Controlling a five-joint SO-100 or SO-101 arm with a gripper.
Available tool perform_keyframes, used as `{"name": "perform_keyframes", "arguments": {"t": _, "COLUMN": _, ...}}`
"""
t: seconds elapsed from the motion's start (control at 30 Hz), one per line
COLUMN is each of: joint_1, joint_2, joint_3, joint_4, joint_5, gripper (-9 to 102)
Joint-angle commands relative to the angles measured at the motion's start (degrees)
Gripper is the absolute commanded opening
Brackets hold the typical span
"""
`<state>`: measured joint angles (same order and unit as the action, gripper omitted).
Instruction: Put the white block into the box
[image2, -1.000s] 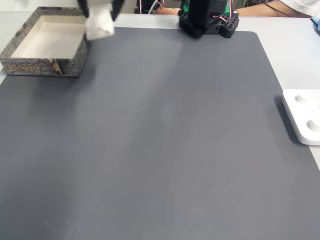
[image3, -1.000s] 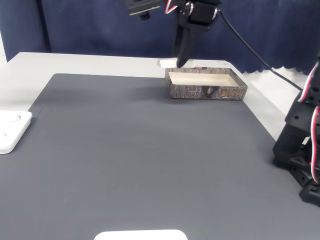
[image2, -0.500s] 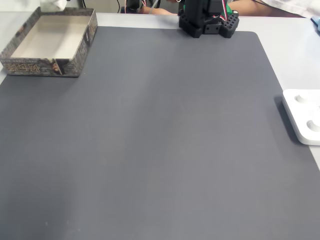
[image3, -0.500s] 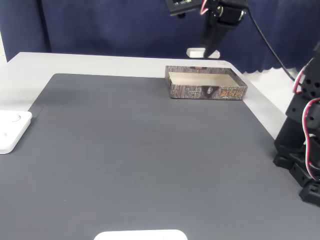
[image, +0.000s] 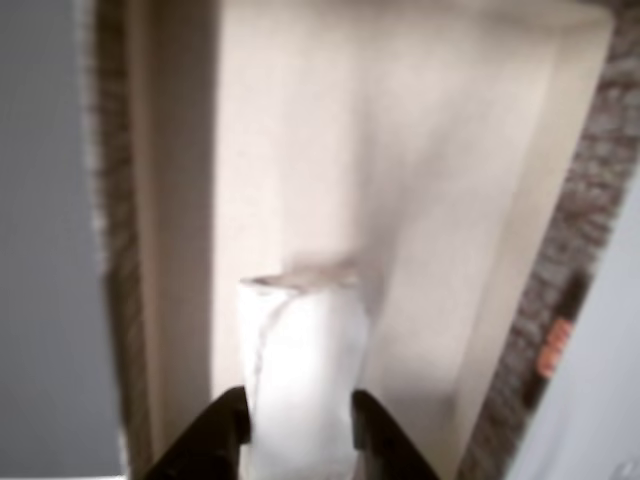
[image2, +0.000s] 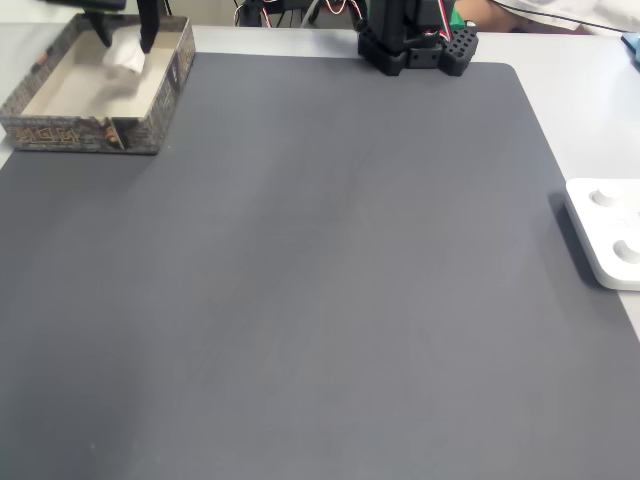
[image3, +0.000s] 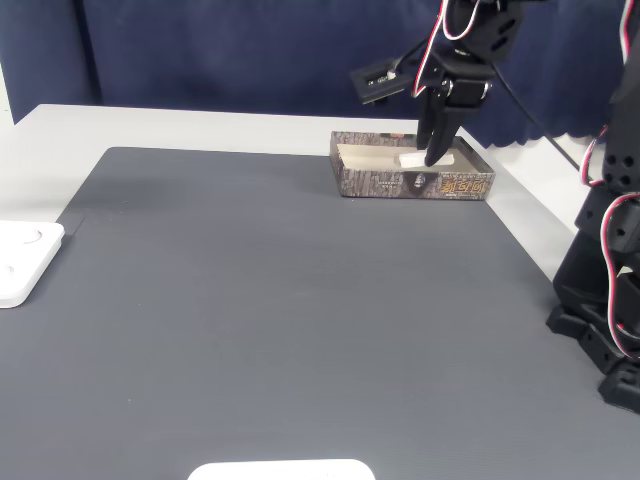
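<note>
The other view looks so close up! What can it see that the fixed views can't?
The other view shows the two black fingers pinching the white block over the box's cream floor. Both fixed views show more: the dark mat, the arm's base and a white device with round dimples. All share the gripper, block and box.

I count one white block (image: 302, 370), sitting between the two black fingers (image: 222, 432) of my one gripper (image: 298, 425). There is one box (image2: 60, 133) with a speckled rim. Under everything lies one dark grey mat (image2: 330, 280). I see two flat white devices with round dimples (image2: 608, 230), and two dimples show on each.
</note>
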<state>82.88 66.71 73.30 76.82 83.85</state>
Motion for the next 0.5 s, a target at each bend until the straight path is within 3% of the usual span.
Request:
{"name": "perform_keyframes", "arguments": {"t": 0.0, "joint_1": 0.53, "joint_2": -0.62, "joint_3": -6.59, "joint_4": -0.7, "joint_5": 0.26, "gripper": -2}}
{"name": "perform_keyframes", "arguments": {"t": 0.47, "joint_1": -2.72, "joint_2": -7.38, "joint_3": -13.8, "joint_4": -1.41, "joint_5": -3.08, "gripper": -2}}
